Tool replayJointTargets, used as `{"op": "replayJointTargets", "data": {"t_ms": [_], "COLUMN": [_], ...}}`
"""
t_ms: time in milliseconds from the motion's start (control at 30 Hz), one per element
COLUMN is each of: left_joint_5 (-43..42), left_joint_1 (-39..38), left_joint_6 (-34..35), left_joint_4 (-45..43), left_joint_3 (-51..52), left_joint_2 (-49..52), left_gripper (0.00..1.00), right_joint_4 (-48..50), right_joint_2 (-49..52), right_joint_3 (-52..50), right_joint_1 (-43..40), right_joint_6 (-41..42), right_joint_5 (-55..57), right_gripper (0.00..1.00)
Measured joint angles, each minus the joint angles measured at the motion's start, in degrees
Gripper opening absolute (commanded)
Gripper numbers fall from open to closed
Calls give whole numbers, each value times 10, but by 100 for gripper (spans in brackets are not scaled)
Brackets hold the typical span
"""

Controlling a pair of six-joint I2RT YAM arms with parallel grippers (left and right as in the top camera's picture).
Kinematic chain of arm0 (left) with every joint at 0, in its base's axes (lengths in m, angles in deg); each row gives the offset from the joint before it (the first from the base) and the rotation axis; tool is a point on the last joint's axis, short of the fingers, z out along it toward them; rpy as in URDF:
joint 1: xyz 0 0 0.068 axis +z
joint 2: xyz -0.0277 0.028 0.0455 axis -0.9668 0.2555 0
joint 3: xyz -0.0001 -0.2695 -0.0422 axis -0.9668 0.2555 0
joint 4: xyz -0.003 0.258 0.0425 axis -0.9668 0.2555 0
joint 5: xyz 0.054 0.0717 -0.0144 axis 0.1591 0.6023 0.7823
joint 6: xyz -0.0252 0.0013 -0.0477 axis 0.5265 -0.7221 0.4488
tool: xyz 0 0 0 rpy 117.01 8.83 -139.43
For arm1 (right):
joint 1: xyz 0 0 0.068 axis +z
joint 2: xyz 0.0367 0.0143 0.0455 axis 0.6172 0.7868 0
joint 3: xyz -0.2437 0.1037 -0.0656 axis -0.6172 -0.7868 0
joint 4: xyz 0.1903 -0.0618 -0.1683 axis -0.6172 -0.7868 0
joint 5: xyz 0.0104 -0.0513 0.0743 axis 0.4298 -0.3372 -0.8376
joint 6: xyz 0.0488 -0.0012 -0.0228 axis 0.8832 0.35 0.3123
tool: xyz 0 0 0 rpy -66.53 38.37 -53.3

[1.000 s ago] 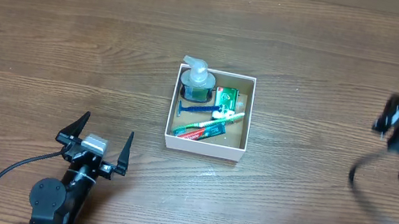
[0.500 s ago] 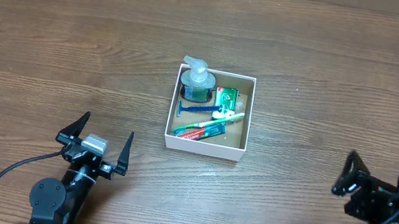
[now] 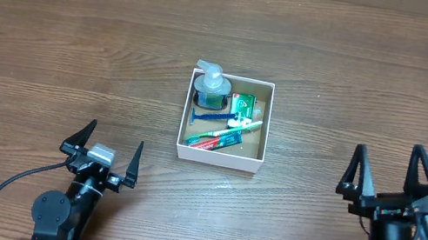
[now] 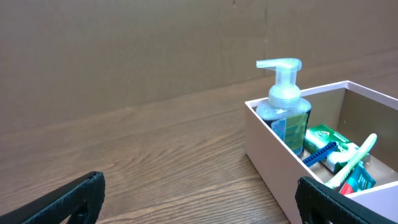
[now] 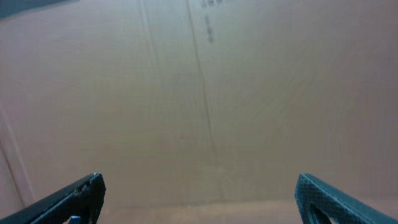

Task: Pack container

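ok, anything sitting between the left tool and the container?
Nothing visible. Only bare table lies between the left tool and the container; the tool is open and empty. The pump bottle and toothbrush sit inside the container, not in the path.

The container (image 3: 217, 159) is set on the table (image 3: 55, 21), about at its middle. Within it, a pump bottle (image 3: 212, 87) is stood in the far left corner, with a small packet (image 3: 241, 104) to its right. A razor (image 3: 208, 116) is laid just on the near side of the bottle. A toothbrush (image 3: 244, 125) and a tube (image 3: 214, 142) are laid nearer still. The left gripper (image 3: 116, 134) is found near and left of the container and the right gripper (image 3: 389, 149) to its right, both well apart from it.
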Motion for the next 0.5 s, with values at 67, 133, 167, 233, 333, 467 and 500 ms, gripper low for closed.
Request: {"op": "replayJointTargets", "data": {"t_ms": [67, 133, 167, 233, 333, 467, 500], "left_joint_5": [0, 0, 0, 0, 0, 0, 0], "left_joint_1": [0, 0, 0, 0, 0, 0, 0], "left_joint_6": [0, 0, 0, 0, 0, 0, 0], "left_joint_4": [0, 0, 0, 0, 0, 0, 0], "left_joint_3": [0, 0, 0, 0, 0, 0, 0], "left_joint_2": [0, 0, 0, 0, 0, 0, 0], "left_gripper": [100, 100, 100, 100, 100, 100, 100], "right_joint_4": [21, 23, 24, 24, 24, 27, 27], "right_joint_2": [-16, -28, -31, -44, -69, -88, -89], "right_joint_3": [-27, -50, -57, -75, -102, -134, -140], "right_joint_1": [0, 0, 0, 0, 0, 0, 1], "right_joint_6": [0, 0, 0, 0, 0, 0, 0], "right_joint_5": [-2, -2, -2, -3, -4, -4, -3], "right_gripper": [100, 100, 100, 100, 100, 100, 100]}}
